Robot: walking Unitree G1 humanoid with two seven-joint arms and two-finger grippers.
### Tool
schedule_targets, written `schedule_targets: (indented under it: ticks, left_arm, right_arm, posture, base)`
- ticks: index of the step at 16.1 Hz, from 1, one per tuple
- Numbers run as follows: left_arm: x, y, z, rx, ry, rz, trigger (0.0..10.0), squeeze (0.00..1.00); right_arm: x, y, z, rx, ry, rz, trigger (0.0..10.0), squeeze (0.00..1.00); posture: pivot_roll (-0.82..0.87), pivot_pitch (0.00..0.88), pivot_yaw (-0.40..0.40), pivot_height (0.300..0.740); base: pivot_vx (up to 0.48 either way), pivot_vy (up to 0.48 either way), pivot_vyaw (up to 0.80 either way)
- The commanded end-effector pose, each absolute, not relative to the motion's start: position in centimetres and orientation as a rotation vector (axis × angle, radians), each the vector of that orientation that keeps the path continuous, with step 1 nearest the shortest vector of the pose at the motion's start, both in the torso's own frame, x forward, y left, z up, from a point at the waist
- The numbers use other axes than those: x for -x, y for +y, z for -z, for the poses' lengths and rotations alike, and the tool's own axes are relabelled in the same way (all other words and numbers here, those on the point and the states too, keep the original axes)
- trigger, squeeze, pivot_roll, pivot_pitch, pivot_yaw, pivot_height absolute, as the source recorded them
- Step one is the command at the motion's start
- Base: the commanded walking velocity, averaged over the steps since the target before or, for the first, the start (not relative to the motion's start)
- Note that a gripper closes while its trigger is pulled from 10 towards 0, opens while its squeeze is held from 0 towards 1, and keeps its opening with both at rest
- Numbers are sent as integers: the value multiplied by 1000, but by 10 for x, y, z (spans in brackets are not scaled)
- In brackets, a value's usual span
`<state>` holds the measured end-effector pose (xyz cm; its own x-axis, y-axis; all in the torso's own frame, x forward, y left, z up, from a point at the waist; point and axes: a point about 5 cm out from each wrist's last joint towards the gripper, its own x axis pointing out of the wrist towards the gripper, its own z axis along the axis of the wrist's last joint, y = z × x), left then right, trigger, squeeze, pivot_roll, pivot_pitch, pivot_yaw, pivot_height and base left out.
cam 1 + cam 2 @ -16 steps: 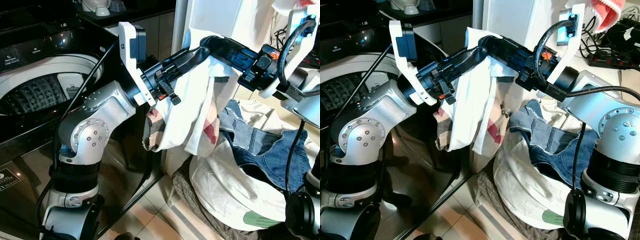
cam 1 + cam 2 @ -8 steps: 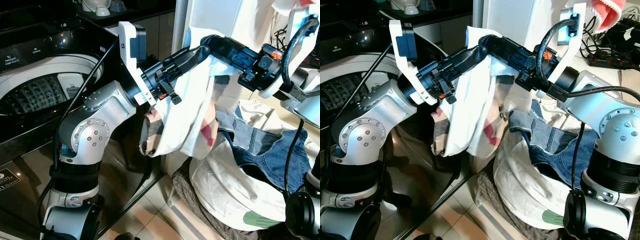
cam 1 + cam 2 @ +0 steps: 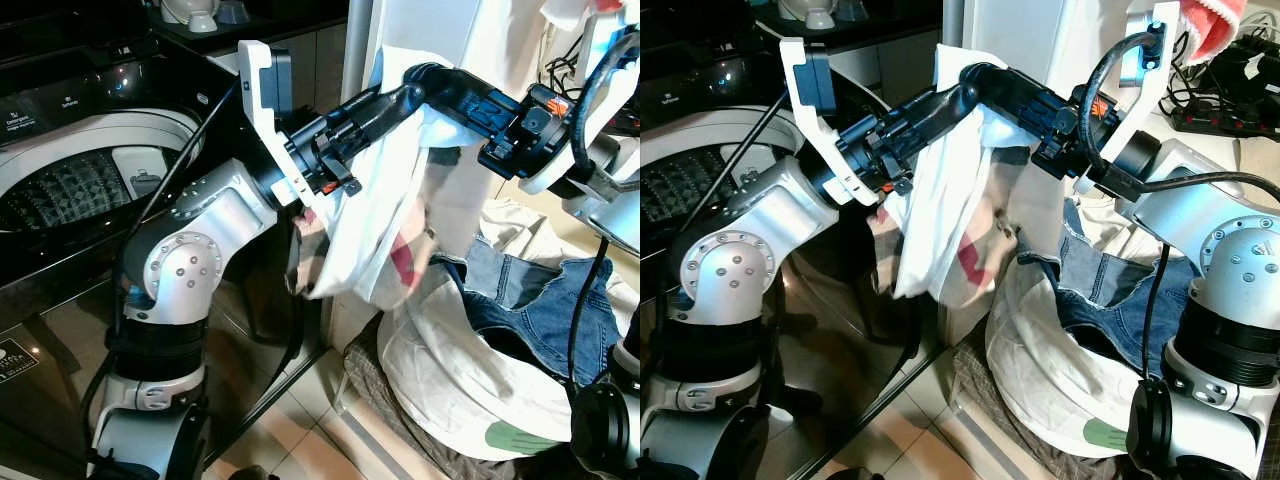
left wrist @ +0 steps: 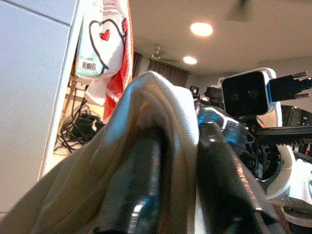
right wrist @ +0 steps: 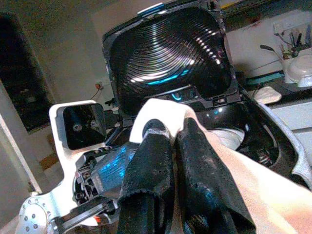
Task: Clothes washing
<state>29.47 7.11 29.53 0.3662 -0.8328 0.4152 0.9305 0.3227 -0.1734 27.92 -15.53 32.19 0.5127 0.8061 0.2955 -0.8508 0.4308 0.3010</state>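
Both jaws clamped on white garment; laundry pile beneath; open washer drum left.

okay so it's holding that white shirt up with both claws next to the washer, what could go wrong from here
Both claws, left claw and right claw, pinch the shirt at one small fold at its top, so it might slip out.

The shirt hangs beside the washer's drum, not over it. Released here, it would likely drop to the floor or the laundry pile.

Its loose hem dangles by the washer and could snag while swinging across.
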Motion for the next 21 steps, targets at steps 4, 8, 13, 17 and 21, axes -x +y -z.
schedule_targets:
  ticks: [4, 8, 13, 17, 21]
  left_arm:
    - [-287, 75, -293, 448, -263, 1244, 10000, 812]
    - [-280, 81, -283, 456, -235, 1331, 10000, 0]
    - [-284, 69, -280, 398, -239, 1300, 10000, 0]
    - [-291, 66, -283, 427, -261, 1246, 5059, 0]
    - [-300, 73, -284, 435, -283, 1165, 0, 0]
  right_arm:
    - [-272, -159, -333, -439, -182, -1052, 0, 0]
    - [-273, -160, -334, -442, -183, -1049, 0, 0]
    - [-272, -158, -334, -447, -182, -1060, 0, 0]
    - [-272, -156, -333, -444, -175, -1064, 0, 0]
    - [-272, -156, -332, -437, -166, -1063, 0, 0]
  posture:
    - [-34, 0, -7, 740]
    - [-35, 0, -5, 740]
    - [-34, 0, -5, 740]
    - [-36, 0, -6, 740]
    - [-36, 0, -7, 740]
  base:
    - [0, 0, 0]
    - [0, 0, 0]
    - [0, 0, 0]
    - [0, 0, 0]
    - [0, 0, 0]
